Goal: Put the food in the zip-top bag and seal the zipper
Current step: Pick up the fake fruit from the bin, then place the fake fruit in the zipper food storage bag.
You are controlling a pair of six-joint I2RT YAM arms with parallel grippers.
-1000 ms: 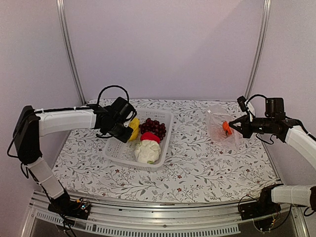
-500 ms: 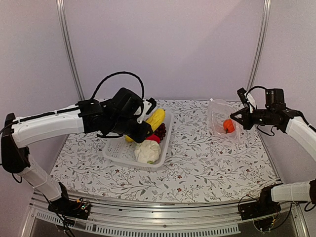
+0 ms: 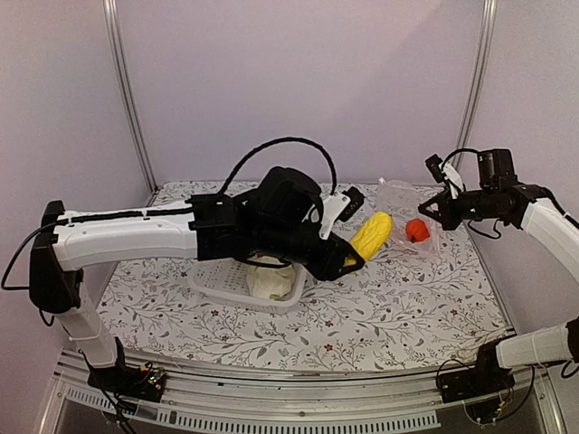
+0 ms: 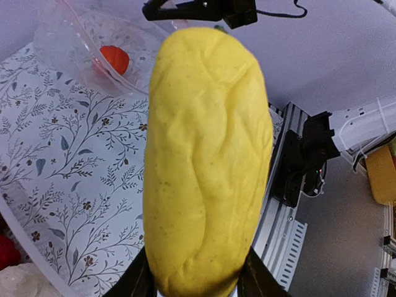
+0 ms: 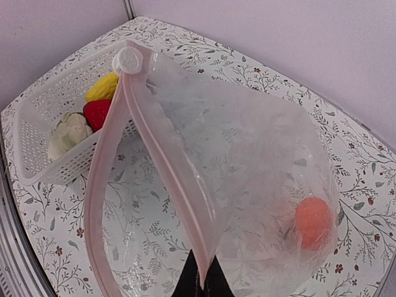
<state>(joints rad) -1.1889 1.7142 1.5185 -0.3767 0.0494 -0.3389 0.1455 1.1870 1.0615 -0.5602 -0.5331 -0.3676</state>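
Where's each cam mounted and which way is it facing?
Top external: above, behind the bases, looking down on the table; both arms show.
Left wrist: on the left gripper, facing past the yellow piece toward the zip-top bag; fingers show.
Right wrist: on the right gripper, facing past the bag toward the basket; fingertips show.
Shared: orange fruit, all three.

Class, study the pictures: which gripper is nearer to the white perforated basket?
Left. The left gripper, holding the yellow piece, hangs just past the basket's right-hand end in the top view. The right gripper is farther off, pinching the zip-top bag.
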